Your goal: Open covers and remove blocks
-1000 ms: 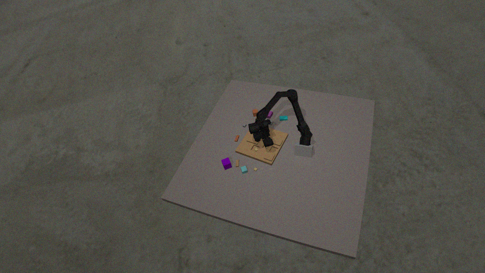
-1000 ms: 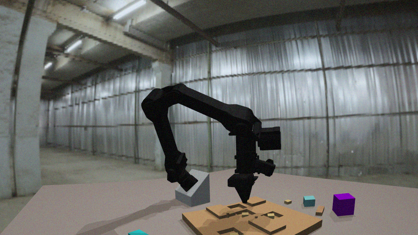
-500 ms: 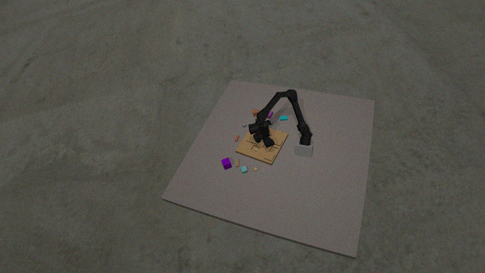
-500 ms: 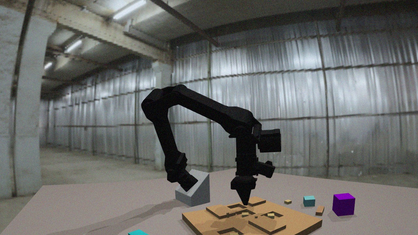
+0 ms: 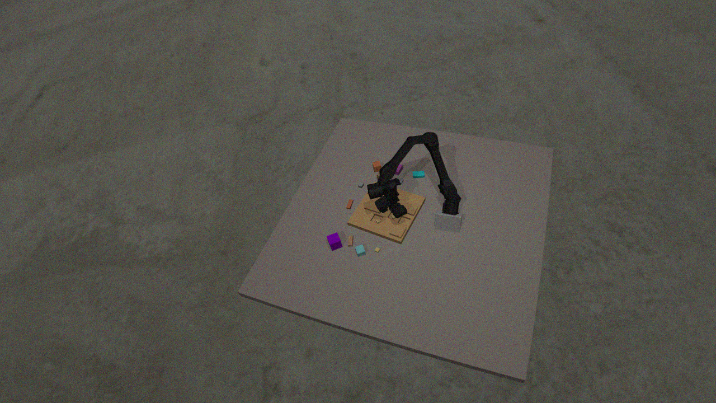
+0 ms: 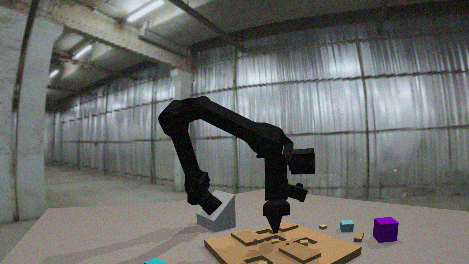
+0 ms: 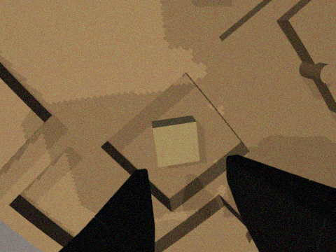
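Observation:
The tan puzzle board [image 5: 386,215] lies in the middle of the table and also shows in the exterior view [image 6: 281,249]. My gripper [image 6: 274,229] points straight down, its tips just above an uncovered square well. In the wrist view the gripper [image 7: 187,178] is open with nothing between the fingers. A pale tan block [image 7: 176,144] sits in the well just ahead of the fingertips. A swivel cover's pin [image 7: 312,70] shows at the right. Raised covers stand beside the wells.
A purple cube [image 6: 385,229], a teal cube [image 6: 346,225], an orange piece [image 6: 359,235] and a small tan block [image 6: 322,226] lie on the table beside the board. More coloured pieces [image 5: 376,165] lie on the far side. The arm's grey base [image 6: 218,213] stands close by.

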